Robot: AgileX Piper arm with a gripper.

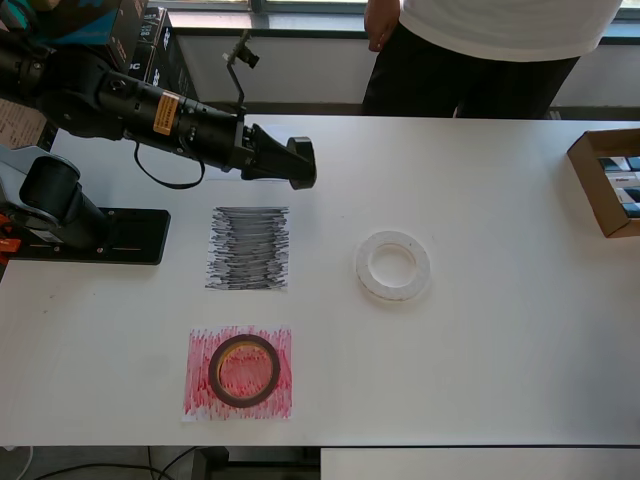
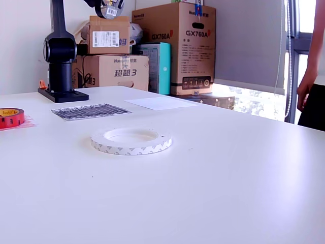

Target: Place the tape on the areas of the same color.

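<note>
My gripper point(image 1: 298, 164) hangs high over the table's far side, just beyond the black scribbled sheet point(image 1: 248, 248), shut on a small black roll point(image 1: 303, 163). In the exterior view the gripper point(image 2: 109, 9) shows only at the top edge. The red roll point(image 1: 243, 370) lies flat on the red scribbled sheet point(image 1: 200, 395), also seen as red roll point(image 2: 11, 117) in the exterior view. The wide white ring point(image 1: 393, 265) lies on bare table, right of the black sheet in the overhead view. The plain white sheet point(image 2: 161, 103) lies behind the white ring point(image 2: 131, 141), about below the gripper.
The arm's base point(image 1: 90, 235) stands at the overhead view's left. An open cardboard box point(image 1: 603, 182) sits at the right edge. A person point(image 1: 480, 50) stands behind the table's far side. Stacked cartons point(image 2: 172, 46) rise beyond the table.
</note>
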